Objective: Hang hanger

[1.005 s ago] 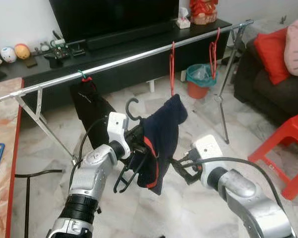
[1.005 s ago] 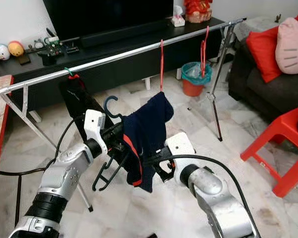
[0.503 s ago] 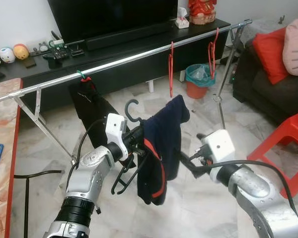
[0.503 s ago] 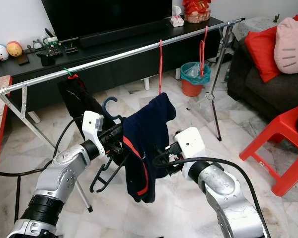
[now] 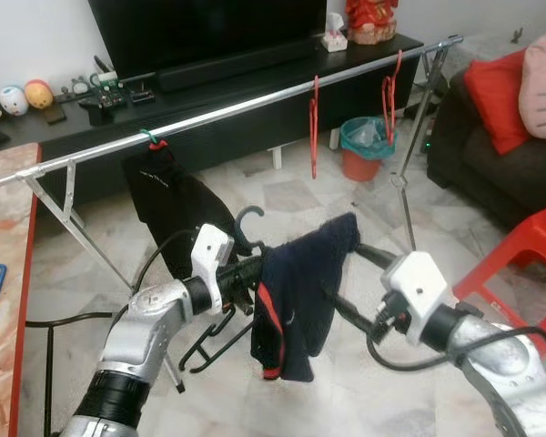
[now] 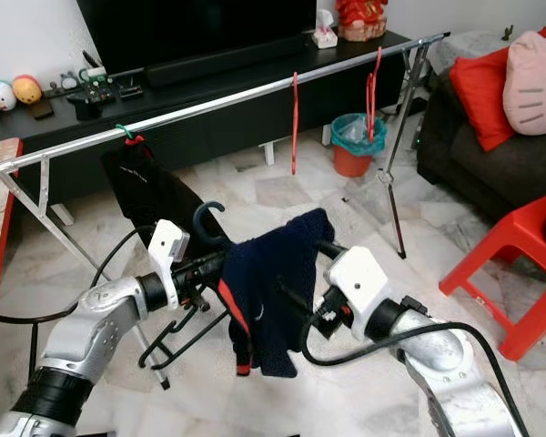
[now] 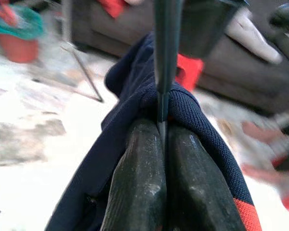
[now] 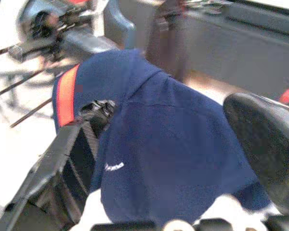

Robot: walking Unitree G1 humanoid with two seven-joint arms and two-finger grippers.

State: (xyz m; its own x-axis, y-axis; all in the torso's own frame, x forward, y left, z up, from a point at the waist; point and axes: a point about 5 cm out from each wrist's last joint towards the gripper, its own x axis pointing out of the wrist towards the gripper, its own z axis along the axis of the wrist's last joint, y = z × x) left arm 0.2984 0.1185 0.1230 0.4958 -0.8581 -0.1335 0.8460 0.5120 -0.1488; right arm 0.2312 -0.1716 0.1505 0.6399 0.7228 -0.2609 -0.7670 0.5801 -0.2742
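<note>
The left gripper was clamped, fingers pressed together, on the thin bar of a black plastic hanger at the centre of the head view, in front of the robot's chest. A navy-blue garment with an orange-red stripe was draped over that hanger and hung down toward 6 o'clock. The hanger's hook curved upward just beside the left wrist, well below the long silver metal clothes rail that crossed the scene from 9 o'clock up to 1 o'clock. The right gripper reached in from 4 o'clock with its fingers spread wide on either side of the garment, one black finger against the cloth. On the rail hung a black garment on a green hook toward 10 o'clock and two red plastic hangers toward 1 o'clock. A red plastic chair stood at 3 o'clock
</note>
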